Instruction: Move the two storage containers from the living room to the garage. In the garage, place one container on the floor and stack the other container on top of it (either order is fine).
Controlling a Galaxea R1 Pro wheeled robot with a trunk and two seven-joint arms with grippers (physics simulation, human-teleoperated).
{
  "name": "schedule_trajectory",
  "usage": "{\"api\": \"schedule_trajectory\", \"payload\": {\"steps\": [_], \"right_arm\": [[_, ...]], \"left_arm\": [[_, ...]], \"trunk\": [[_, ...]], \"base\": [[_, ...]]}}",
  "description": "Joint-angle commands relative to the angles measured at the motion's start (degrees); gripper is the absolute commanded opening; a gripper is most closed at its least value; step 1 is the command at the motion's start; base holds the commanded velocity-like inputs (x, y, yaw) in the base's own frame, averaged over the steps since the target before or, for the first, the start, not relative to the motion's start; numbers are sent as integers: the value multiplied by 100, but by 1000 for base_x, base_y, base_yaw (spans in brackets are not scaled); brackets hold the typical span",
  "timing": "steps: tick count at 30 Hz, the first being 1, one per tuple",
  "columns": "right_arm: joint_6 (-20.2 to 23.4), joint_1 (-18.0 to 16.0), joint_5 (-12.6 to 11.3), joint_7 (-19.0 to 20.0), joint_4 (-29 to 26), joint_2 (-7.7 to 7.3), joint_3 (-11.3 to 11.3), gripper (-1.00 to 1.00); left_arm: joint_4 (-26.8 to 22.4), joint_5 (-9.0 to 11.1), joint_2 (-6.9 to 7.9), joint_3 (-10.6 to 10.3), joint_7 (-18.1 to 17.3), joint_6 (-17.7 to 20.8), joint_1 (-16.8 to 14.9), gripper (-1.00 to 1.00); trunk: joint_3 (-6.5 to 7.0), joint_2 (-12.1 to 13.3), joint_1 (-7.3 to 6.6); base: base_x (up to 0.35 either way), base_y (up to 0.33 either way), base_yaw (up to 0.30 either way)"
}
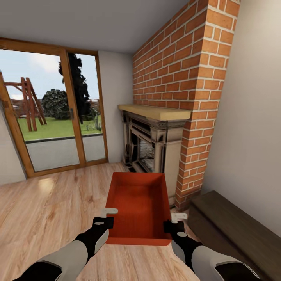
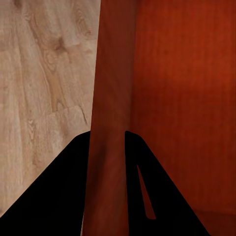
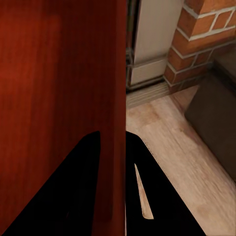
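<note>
One orange-red storage container hangs level above the light wood-plank floor of the living room, in front of the brick fireplace. My left gripper is shut on its left wall and my right gripper is shut on its right wall. The left wrist view has that thin wall running between the two dark fingers. In the right wrist view the opposite wall is pinched the same way. The second container, the garage and its concrete floor are out of view.
A red-brick chimney with a wooden mantel and a firebox stands just beyond the bin. A dark low bench lies along the right wall. Wood-framed glass doors are at the far left.
</note>
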Motion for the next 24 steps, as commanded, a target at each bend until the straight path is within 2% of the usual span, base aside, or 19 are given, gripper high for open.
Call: {"api": "schedule_trajectory", "payload": {"steps": [1, 24], "right_arm": [[-21, 1, -67, -45, 16, -3, -100, -100], [-21, 1, -68, -44, 16, -1, -100, -100]], "left_arm": [[-35, -64, 4, 333, 127, 38, -10, -100], [-35, -64, 4, 333, 127, 37, -10, -100]], "trunk": [[-8, -6, 1], [-8, -6, 1]], "base": [[0, 0, 300], [0, 0, 300]]}}
